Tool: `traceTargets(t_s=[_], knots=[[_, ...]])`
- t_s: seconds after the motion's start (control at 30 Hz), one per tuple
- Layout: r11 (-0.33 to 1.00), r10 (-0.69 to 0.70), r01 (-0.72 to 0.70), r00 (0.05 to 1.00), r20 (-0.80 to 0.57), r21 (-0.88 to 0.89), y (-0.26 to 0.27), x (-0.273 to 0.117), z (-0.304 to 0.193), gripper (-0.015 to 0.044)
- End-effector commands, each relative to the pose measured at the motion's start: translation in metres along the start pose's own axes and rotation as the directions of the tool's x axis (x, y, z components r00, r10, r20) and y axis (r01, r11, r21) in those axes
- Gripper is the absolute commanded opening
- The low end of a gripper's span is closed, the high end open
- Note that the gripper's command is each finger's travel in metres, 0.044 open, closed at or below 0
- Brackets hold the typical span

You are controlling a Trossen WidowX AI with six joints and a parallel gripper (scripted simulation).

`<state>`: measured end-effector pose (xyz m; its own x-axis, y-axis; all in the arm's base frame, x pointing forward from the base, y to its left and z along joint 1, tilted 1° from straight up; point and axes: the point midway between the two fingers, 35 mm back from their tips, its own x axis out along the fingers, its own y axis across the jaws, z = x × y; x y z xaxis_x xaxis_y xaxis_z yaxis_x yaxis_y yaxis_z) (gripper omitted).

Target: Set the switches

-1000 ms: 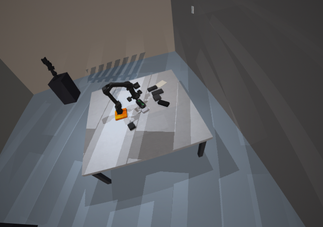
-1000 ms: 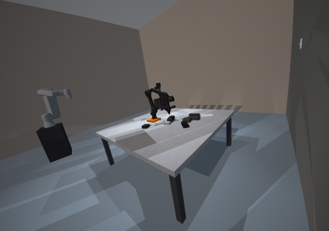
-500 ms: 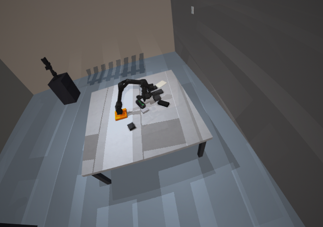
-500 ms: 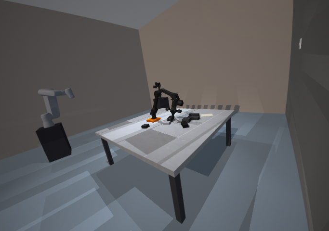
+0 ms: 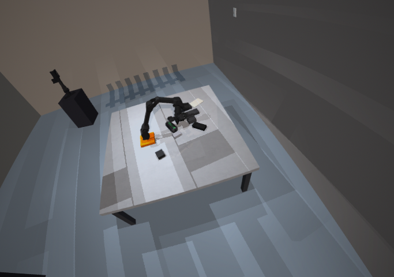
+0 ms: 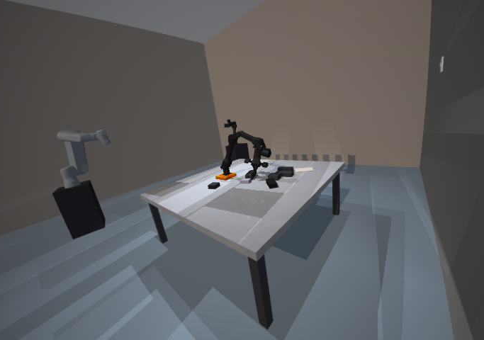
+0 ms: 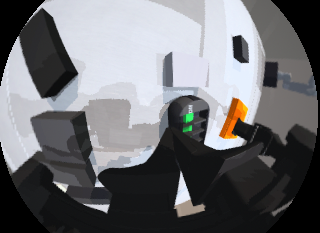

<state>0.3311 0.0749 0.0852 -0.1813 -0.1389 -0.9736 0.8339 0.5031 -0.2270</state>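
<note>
You can read a small white "ON", turned sideways, by the upper end of the dark grey controller (image 5: 171, 126) (image 6: 251, 174) (image 7: 186, 102), right of centre in the wrist view. In the top view it sits near the middle, its long axis slanting from upper left to lower right. You see its rounded end and two green switch ends beyond your empty, closed pincer (image 5: 178, 121) (image 6: 253, 168) (image 7: 170, 131), which hides the rest.
</note>
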Motion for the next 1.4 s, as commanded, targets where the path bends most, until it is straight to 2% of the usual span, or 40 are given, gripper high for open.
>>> traceTargets(t_s=[0.0, 0.37, 0.73, 1.2, 1.37], knots=[[0.999, 0.045, -0.045, 0.999, 0.01, 0.001, -0.01, -0.006, -0.01, 0.0], [0.955, 0.296, -0.296, 0.955, 0.022, 0.005, -0.064, -0.006, -0.058, 0.0], [0.852, 0.523, -0.523, 0.852, -0.012, 0.001, -0.112, 0.032, -0.095, 0.0], [0.847, 0.532, -0.532, 0.847, -0.012, -0.004, -0.114, 0.032, -0.097, 0.0], [0.897, 0.442, -0.442, 0.897, 0.009, -0.003, -0.097, 0.013, -0.083, 0.0]])
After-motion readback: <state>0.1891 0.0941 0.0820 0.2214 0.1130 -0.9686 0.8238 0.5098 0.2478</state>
